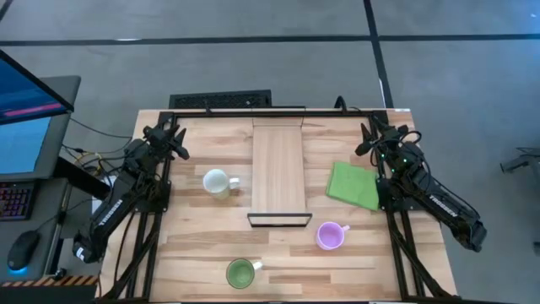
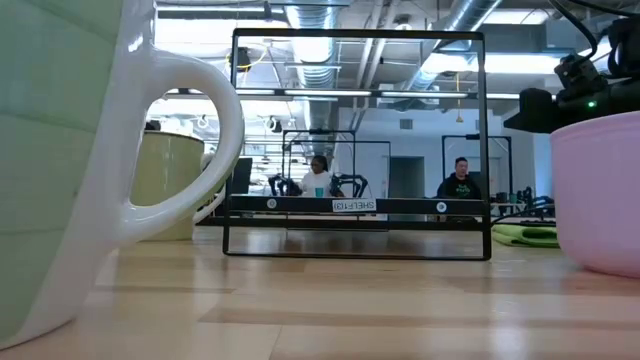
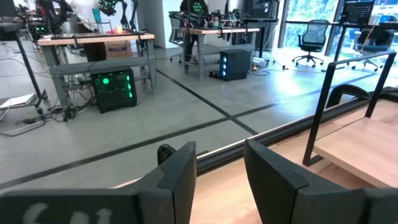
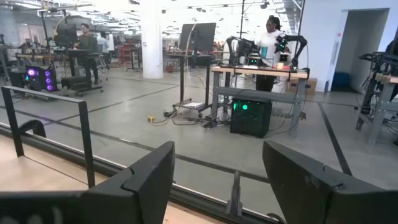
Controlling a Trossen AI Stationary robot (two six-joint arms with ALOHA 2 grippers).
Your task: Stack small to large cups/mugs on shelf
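The light wood shelf (image 1: 278, 173) stands mid-table on a dark metal frame (image 2: 355, 240). A white mug (image 1: 217, 181) stands upright on the table left of it. A light purple mug (image 1: 330, 236) stands near its front right corner, and a green mug (image 1: 241, 273) stands by the table's near edge. My left gripper (image 1: 173, 135) hovers at the far left corner, open and holding nothing (image 3: 221, 152). My right gripper (image 1: 371, 135) hovers at the far right corner, open wide and also holding nothing (image 4: 217, 152). Both point past the table's far edge.
A flat green cloth (image 1: 354, 186) lies right of the shelf, close to my right arm. The low view is partly blocked by the green mug (image 2: 60, 170) on the left and the purple mug (image 2: 600, 190) on the right. People stand at desks in the room beyond.
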